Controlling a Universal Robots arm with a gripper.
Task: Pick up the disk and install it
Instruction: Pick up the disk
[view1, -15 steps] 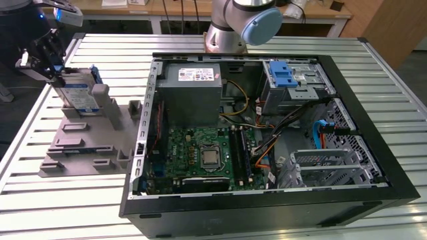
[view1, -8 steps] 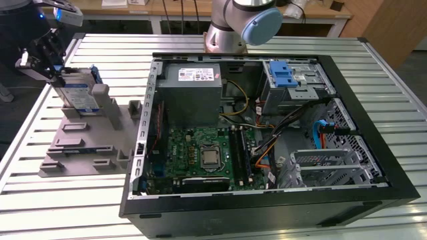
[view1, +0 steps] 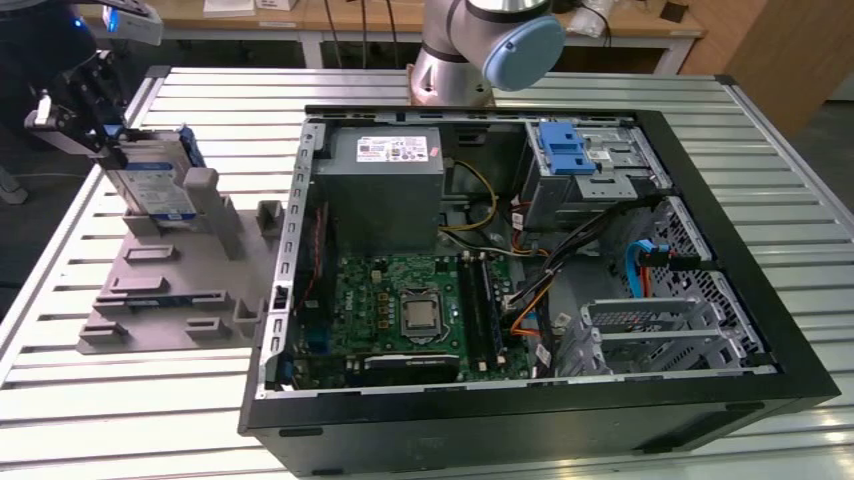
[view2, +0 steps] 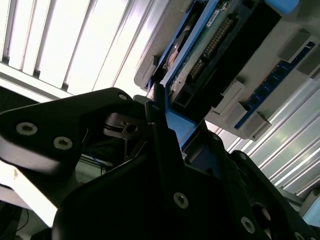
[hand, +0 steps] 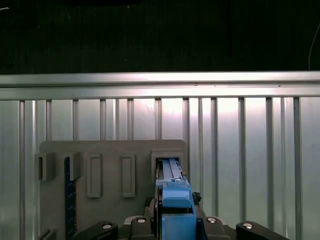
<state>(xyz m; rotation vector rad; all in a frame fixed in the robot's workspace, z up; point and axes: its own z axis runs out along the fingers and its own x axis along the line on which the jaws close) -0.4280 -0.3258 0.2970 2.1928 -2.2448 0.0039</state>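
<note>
The disk (view1: 158, 185), silver with a white-and-blue label and a blue carrier frame, stands on edge in a slot of the grey holder block (view1: 174, 290) at the exterior view's left. My gripper (view1: 114, 150) comes in from above and grips its upper end. In the second wrist view the black fingers (view2: 156, 107) press against the blue frame, and the disk's connector side (view2: 210, 42) runs away from them. The first wrist view has the blue frame (hand: 174, 200) rising out of the holder slot between the jaws of the gripper (hand: 175, 222).
An open computer case (view1: 747, 300) lies on the slatted metal table (view1: 107, 420), with a drive bay and blue latch (view1: 567, 150) at its far right corner. The arm's base (view1: 467, 50) stands behind the case. The holder (hand: 110, 155) has several other slots.
</note>
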